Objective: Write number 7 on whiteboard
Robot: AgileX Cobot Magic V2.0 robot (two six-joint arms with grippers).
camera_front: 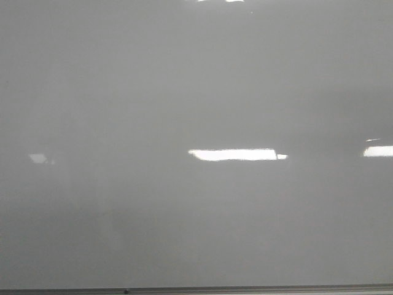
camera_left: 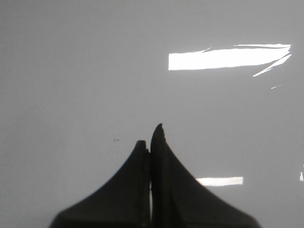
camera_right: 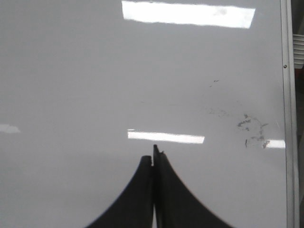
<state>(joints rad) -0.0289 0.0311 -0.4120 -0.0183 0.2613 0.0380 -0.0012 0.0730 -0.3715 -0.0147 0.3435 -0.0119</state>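
Note:
The whiteboard [camera_front: 184, 92] is a glossy grey-white board that fills the front view, with bright light reflections on it. No number 7 shows on it in any view. Neither gripper shows in the front view. In the left wrist view my left gripper [camera_left: 151, 138] is shut with nothing between its black fingers, above bare whiteboard [camera_left: 71, 71]. In the right wrist view my right gripper [camera_right: 153, 154] is shut and empty above the whiteboard [camera_right: 71, 71]. No marker is in view.
A thin grey metal edge strip [camera_front: 245, 289] runs along the board's near edge. Another edge strip [camera_right: 289, 118] runs along one side in the right wrist view, with faint smudged black marks [camera_right: 251, 128] close to it. Tiny specks [camera_left: 115, 140] lie near the left fingers.

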